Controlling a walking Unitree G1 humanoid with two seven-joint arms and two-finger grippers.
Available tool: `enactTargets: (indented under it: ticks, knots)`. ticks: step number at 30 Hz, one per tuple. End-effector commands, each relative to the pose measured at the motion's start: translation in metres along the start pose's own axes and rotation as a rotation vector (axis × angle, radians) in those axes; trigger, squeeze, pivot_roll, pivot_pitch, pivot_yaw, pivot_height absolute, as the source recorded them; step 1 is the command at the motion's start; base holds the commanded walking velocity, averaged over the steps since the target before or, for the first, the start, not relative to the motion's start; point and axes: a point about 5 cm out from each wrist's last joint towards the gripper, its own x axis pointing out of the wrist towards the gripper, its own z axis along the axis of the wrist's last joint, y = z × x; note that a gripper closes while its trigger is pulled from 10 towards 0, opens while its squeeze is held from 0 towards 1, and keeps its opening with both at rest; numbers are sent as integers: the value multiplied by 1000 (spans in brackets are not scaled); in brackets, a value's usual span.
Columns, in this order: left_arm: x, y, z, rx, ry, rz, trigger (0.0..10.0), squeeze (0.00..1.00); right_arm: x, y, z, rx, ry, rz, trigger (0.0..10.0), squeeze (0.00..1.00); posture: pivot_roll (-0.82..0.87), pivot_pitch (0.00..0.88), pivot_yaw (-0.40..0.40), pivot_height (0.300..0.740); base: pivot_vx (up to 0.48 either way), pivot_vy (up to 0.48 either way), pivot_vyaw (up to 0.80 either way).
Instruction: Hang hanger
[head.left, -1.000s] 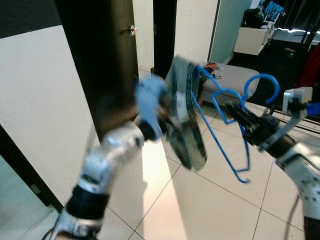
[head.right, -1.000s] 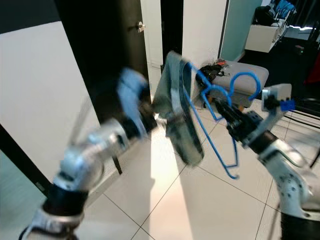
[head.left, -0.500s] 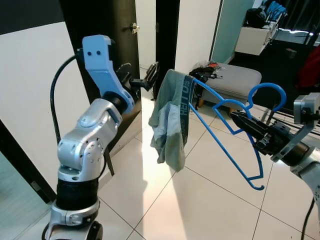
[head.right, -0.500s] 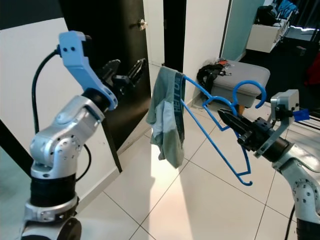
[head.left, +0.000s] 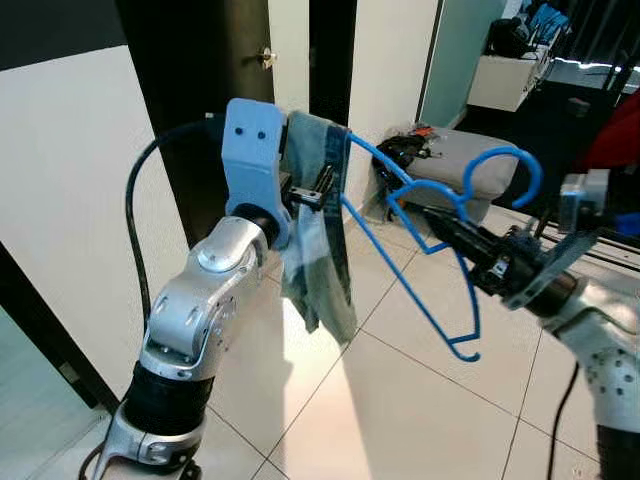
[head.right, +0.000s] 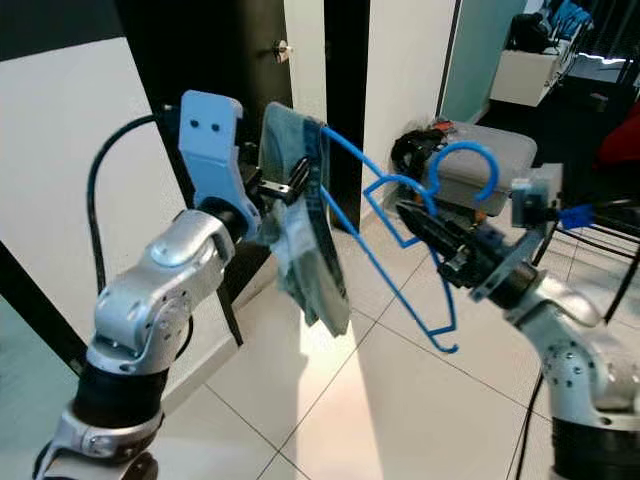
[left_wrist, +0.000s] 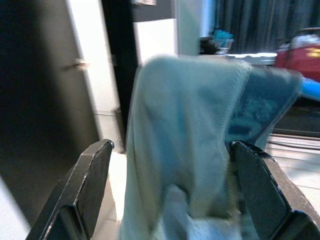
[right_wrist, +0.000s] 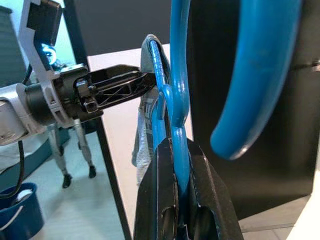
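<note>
A blue plastic hanger (head.left: 500, 154) is held out in front of me, with my right gripper (head.left: 445, 228) shut on its neck just below the hook (right_wrist: 175, 165). A blue-green garment (head.left: 315, 260) is draped over the hanger's left end and hangs down. My left gripper (head.left: 318, 190) is raised to that garment. In the left wrist view its two black fingers (left_wrist: 85, 190) stand open on either side of the cloth (left_wrist: 185, 125).
A dark door with a metal knob (head.left: 264, 59) stands behind the left arm, beside a white wall panel (head.left: 80, 200). A grey ottoman (head.left: 470, 160) with dark items on it sits on the pale tiled floor (head.left: 400, 410). Further back right is a white cabinet (head.left: 505, 80).
My left arm has swung in from the left, and its open fingers now straddle the garment. The right gripper has brought the hanger slightly to the left and higher.
</note>
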Motion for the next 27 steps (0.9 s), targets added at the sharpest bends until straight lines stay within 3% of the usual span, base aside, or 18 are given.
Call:
enactTargets:
  ticks: [1,10,11,12,13,15,16,27]
  knots:
    - [-1,5,-1,51,1,29,10000,0,6,6,6,-10,-24,44,10000,0,184,0,3,740,0,0,0]
    - [-1,6,3,128,-21,78,10000,0,11,9,5,-6,-19,68,10000,0,184,0,-2,740,0,0,0]
    - [-1,7,4,144,-27,90,4353,0,11,8,5,-7,-19,70,10000,0,183,0,-3,740,0,0,0]
    - [-1,7,4,144,-27,90,4353,0,11,8,5,-7,-19,70,10000,0,183,0,-3,740,0,0,0]
    - [-1,7,5,156,-35,95,510,0,11,8,5,-9,-16,67,10000,0,184,0,-3,740,0,0,0]
    - [-1,7,5,156,-35,95,510,0,11,8,5,-9,-16,67,10000,0,184,0,-3,740,0,0,0]
    - [-1,7,5,169,-42,97,0,0,11,8,5,-10,-14,64,10000,0,183,0,-3,740,0,0,0]
    - [-1,5,8,157,-60,99,0,0,12,7,2,-16,-2,45,10000,0,180,0,-4,740,0,0,0]
